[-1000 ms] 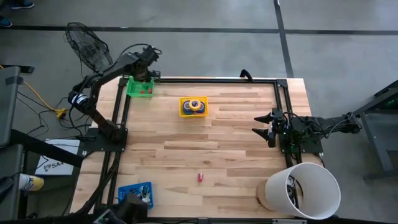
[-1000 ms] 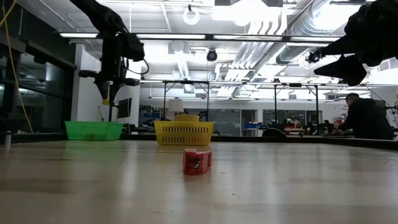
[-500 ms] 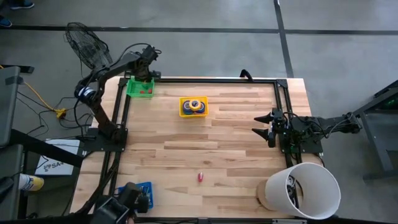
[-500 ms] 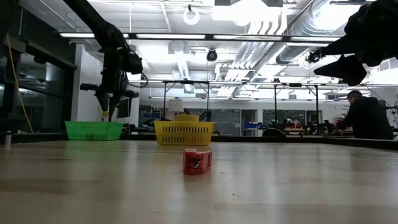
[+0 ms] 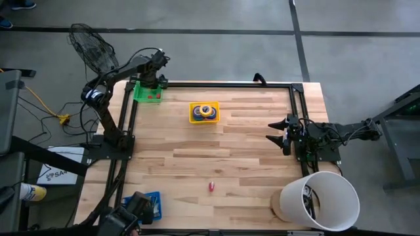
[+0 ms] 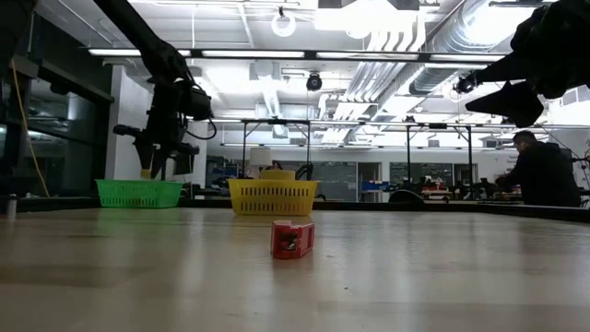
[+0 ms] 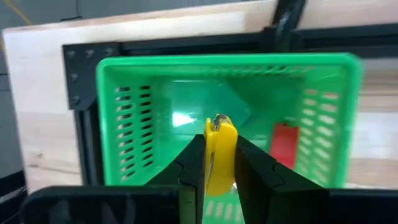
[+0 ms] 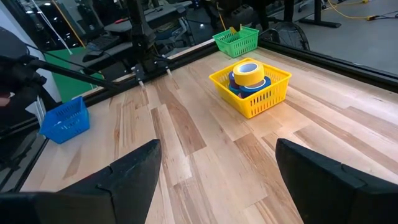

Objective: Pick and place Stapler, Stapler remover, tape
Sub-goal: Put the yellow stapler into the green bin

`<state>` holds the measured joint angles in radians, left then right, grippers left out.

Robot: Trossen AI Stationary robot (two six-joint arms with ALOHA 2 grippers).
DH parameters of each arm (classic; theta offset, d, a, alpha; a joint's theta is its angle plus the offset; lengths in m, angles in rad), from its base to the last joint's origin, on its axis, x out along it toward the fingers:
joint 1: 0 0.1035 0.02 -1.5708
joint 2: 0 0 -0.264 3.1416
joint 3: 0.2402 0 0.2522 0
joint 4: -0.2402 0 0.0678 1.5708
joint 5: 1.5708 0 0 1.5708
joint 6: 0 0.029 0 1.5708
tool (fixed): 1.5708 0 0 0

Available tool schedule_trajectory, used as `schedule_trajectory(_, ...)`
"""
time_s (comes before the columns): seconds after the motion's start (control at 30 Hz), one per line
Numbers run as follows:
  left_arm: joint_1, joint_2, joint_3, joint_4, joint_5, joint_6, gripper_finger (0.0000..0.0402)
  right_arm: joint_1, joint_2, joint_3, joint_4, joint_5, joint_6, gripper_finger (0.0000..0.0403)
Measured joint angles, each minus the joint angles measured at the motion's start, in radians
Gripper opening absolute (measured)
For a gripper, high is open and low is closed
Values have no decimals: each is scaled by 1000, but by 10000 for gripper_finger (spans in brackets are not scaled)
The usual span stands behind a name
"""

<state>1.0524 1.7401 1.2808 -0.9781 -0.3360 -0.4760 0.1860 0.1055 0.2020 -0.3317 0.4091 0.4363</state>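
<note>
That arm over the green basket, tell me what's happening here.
The left gripper hangs over the green basket at the table's far left corner, jaws shut on a small yellow piece. A red piece already lies in that basket. The yellow basket holds tape rolls, and another red piece still sits on the bare table. The right gripper waits open at the right edge.

Left arm reaches to the far left corner of the table, its wrist angled downward. Left gripper (image 7: 219, 163) is raised off the table with its two dark fingers (image 7: 191, 165) clamped on a small yellow piece (image 7: 219, 149). Right arm is folded at the right edge of the table. Right gripper (image 5: 277, 132) points left, raised, with its fingers spread wide and nothing between them.
</note>
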Motion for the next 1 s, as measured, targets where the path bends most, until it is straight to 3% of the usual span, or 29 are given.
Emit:
schedule_trajectory(0.67,9,0,0,-50,-41,-45,59,0,0,0,0,0,0,307)
schedule_trajectory(1.0,9,-1,0,-61,-39,-44,98,0,0,0,0,0,0,307)
